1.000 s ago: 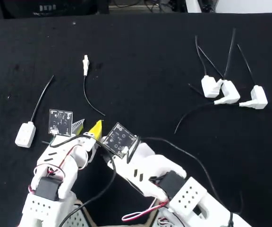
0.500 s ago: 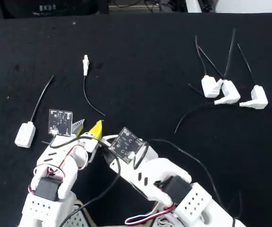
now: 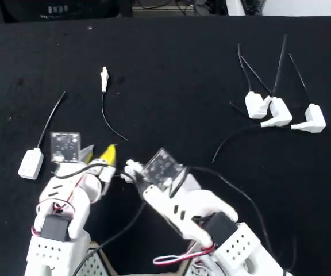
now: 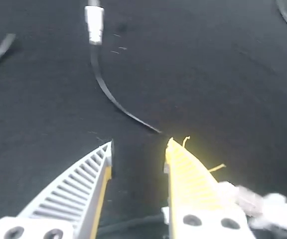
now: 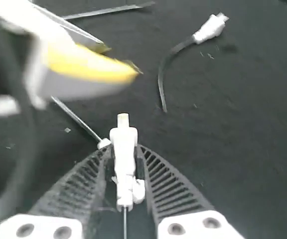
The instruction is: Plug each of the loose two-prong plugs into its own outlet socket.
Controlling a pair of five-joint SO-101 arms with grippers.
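**High view.**
- Bench [image 3: 183, 57]: black.
- Plug [image 3: 132, 169]: small, white, pinched at the tip of the right jaws. It is low on the bench between the two arms. Its long axis runs on from the jaws towards the left arm.
- Left jaws: just beside the plug's free end, yellow finger [image 3: 107, 154] nearest it.
- White block [image 3: 30, 163]: corded, likely a socket. It sits on the far side of the left arm from the plug, so the left arm is the nearer to it.
- Second plug [image 3: 104, 79]: loose, farther up the bench, with its cord trailing back towards the arms.
- Three white corded pieces [image 3: 277, 112]: well apart, on the right side.

**Left wrist view.**
- Left jaws: spread and empty, with bare bench between the fingers.
- Second plug [image 4: 93, 21]: ahead, its long axis roughly in line with the jaws.
- Held plug [image 4: 265, 204]: a blur off to the yellow finger's side, not between the jaws.

**Right wrist view.**
- Right jaws: closed on the plug [image 5: 123, 149]. It sits lengthwise along them, its tip past the fingertips (prongs not discernible).
- Yellow finger [image 5: 83, 64]: close ahead, offset to one side.
- Second plug [image 5: 211, 27]: beyond.

**Judgement.** The coming move depends on lining up the plug's tip. This view gives the grip and axis, and the high view gives where the block lies.
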